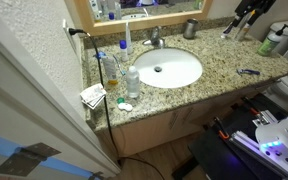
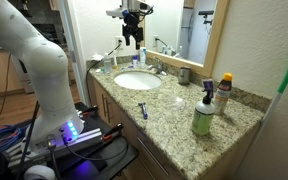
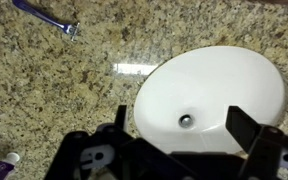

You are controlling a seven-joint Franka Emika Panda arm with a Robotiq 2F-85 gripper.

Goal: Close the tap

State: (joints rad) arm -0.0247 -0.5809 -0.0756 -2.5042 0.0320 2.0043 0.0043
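Well, I am at the very first step: getting to the tap (image 1: 156,40). It sits at the back of the basin (image 1: 170,68), by the mirror (image 2: 196,35), and I see it in both exterior views. My gripper (image 2: 134,40) hangs high over the basin, well apart from the tap. The fingers (image 3: 246,125) are spread wide and hold nothing. In the wrist view I look straight down into the basin and its drain. The tap is not in that view at all.

I think the next move is to go down and toward the back, till the fingers are at the lever on top of the tap. Then I must push the lever to its closed spot. The lever is small, so I should go slow and aim well. I cannot tell which way it must go, and I cannot tell if water runs.

Now I count. One tap. One basin. One cup (image 1: 191,28), near the tap by the mirror. One razor (image 3: 46,17) on the table (image 1: 224,80), near the front. A few bottles (image 1: 132,80) and tubes at one side of the basin. Two more at the other end of the table: a green bottle (image 2: 202,115) and a thin bottle (image 2: 225,92) just beside it.
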